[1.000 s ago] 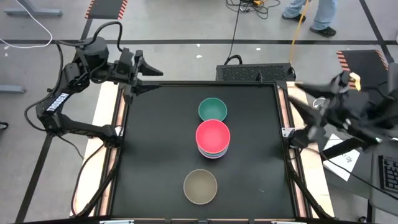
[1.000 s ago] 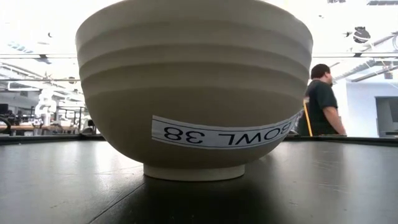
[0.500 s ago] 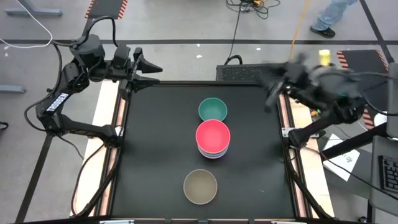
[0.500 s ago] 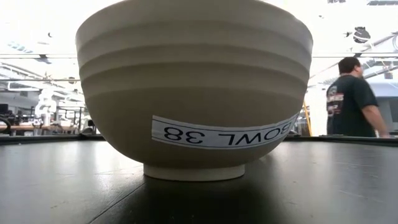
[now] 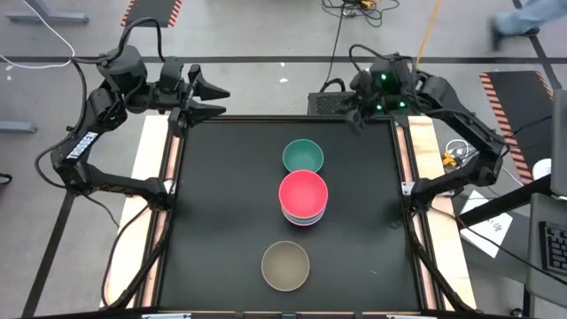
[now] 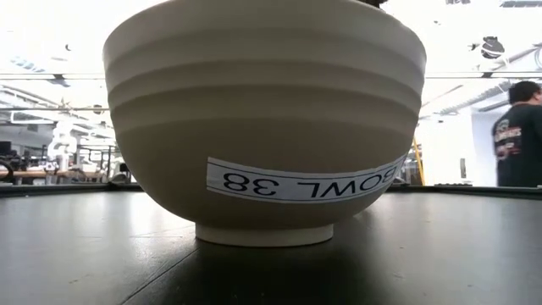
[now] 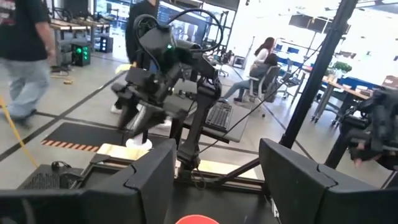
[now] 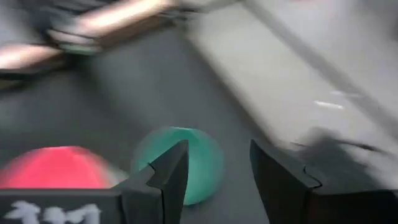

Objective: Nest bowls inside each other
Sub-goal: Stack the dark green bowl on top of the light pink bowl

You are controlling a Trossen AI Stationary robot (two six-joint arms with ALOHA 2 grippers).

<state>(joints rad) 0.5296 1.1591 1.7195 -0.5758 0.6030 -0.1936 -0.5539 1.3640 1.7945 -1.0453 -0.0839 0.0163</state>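
A teal bowl [image 5: 303,157] stands on the black table toward the far side. Just nearer sits a stack of nested bowls with a red-pink bowl [image 5: 303,195] on top. An olive-grey bowl [image 5: 285,265] stands alone near the front edge; it fills the low view [image 6: 262,110], resting on its foot ring. My left gripper [image 5: 220,99] is open and empty over the table's far left corner. My right gripper [image 5: 356,105] is open and empty over the far right corner; its wrist view [image 8: 217,152] shows the teal bowl [image 8: 186,165] and the red-pink bowl [image 8: 56,168] below it.
The table has raised rails along its left [image 5: 168,204] and right [image 5: 409,204] sides. A dark box [image 5: 341,102] sits just behind the far edge. A person [image 6: 518,135] walks in the room beyond. Bare black tabletop lies left and right of the bowls.
My right arm has swung quickly from beyond the table's right edge toward the far edge and leftward, and now hangs over the far right corner. The bowls have not moved. A person behind the table has walked on.
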